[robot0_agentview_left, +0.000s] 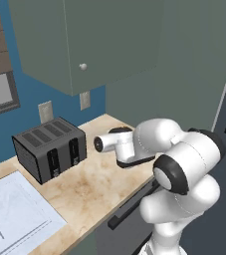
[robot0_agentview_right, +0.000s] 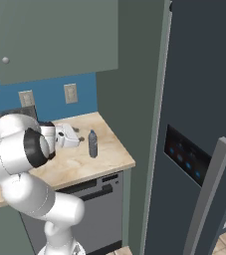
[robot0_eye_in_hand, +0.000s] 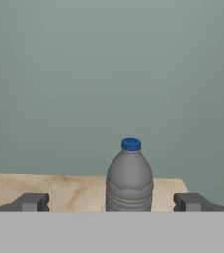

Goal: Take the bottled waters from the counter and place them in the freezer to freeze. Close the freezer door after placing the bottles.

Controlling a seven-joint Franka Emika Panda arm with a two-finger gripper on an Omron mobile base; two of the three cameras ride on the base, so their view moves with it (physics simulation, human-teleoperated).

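Observation:
One bottled water [robot0_eye_in_hand: 129,178], smoky grey with a blue cap, stands upright on the beige counter [robot0_eye_in_hand: 59,190] straight ahead of my gripper [robot0_eye_in_hand: 112,202]. The open fingertips [robot0_eye_in_hand: 32,201] sit wide apart on either side of it, a short way back and not touching. From the right base view the same bottle [robot0_agentview_right: 92,144] stands near the counter's [robot0_agentview_right: 109,155] right end, just right of my gripper [robot0_agentview_right: 78,140]. The freezer door [robot0_agentview_right: 204,99], dark grey with a long handle [robot0_agentview_right: 210,191] and a blue-lit panel [robot0_agentview_right: 185,155], rises at the right; whether it stands ajar I cannot tell.
A black four-slot toaster [robot0_agentview_left: 50,149] sits on the counter [robot0_agentview_left: 99,184] to the left of the arm. A white sink basin [robot0_agentview_left: 15,214] lies at the lower left. A grey-green wall cabinet [robot0_agentview_left: 84,40] hangs overhead. A tall grey-green panel [robot0_agentview_right: 134,99] separates counter and fridge.

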